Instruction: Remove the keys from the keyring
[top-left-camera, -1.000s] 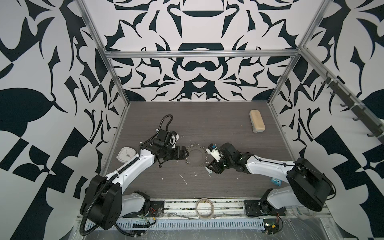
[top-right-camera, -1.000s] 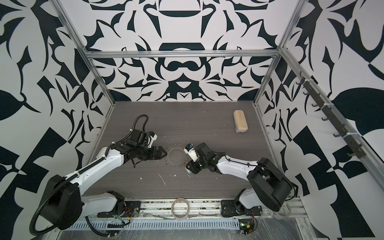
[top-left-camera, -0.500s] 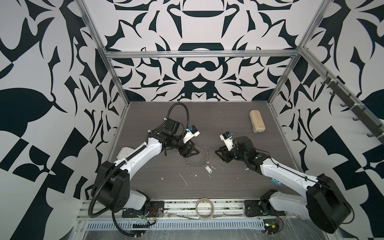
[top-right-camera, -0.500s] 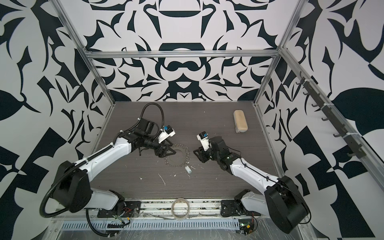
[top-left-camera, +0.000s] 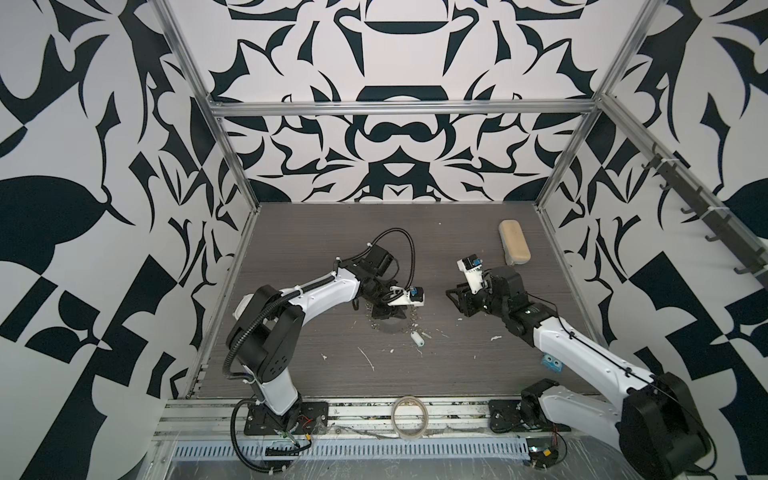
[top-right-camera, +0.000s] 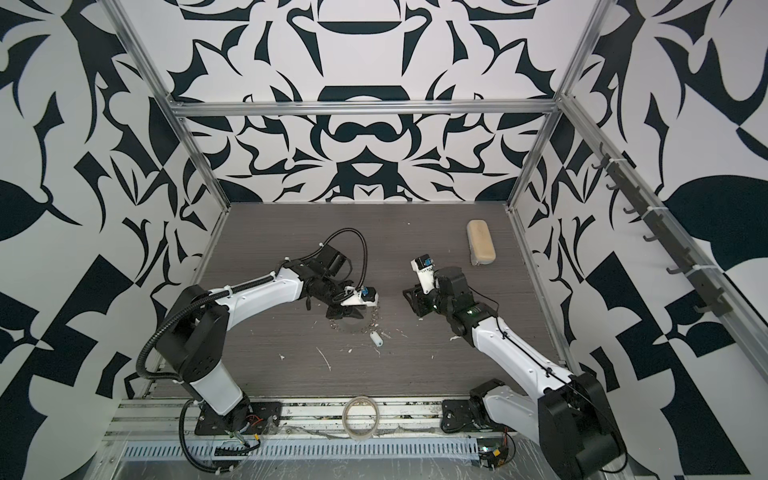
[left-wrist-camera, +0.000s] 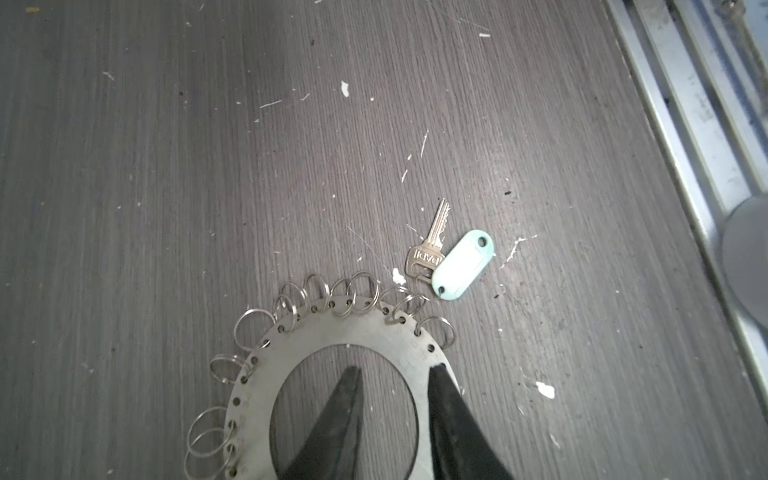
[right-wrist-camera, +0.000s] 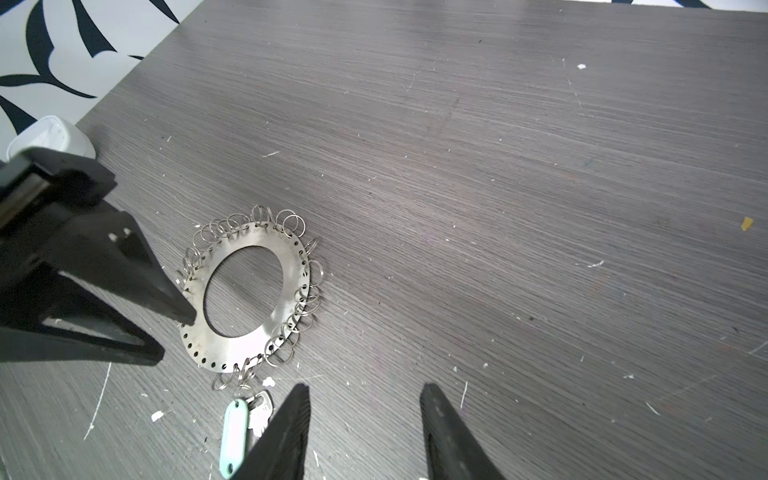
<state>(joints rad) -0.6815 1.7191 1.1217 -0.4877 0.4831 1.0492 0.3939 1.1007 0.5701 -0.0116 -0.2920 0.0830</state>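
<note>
Left wrist view: the keys (left-wrist-camera: 428, 249), one silver key with a pale tag (left-wrist-camera: 463, 266), lie flat on the table (left-wrist-camera: 166, 166) just outside the keyring (left-wrist-camera: 374, 328), hooked to a wire loop (left-wrist-camera: 409, 305) on its rim. The left gripper (left-wrist-camera: 395, 370) hovers above the keyring, jaws part open, not visibly pinching. The right gripper (right-wrist-camera: 365, 390) hovers beside the keyring near the tag, jaws apart and empty. Best, I judge: pin the keyring firmly, then pinch the tag and work it off the loop.

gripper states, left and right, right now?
Left gripper: open, fingers in the air above the keyring, not clamped yet.
Right gripper: open, holding nothing.
</note>
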